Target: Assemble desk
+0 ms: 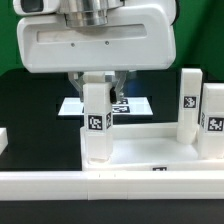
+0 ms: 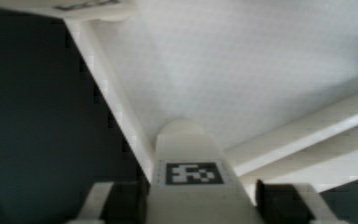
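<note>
Between tool point(image 1: 97, 97) fingers: tagged leg point(image 1: 96, 125) clamped, upright, long axis vertical; tabletop point(image 1: 140, 140) beneath.

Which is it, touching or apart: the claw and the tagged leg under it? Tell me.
Touching. The wrist view shows the claw with a finger pressed against each side of the tagged leg, no gap visible.
</note>
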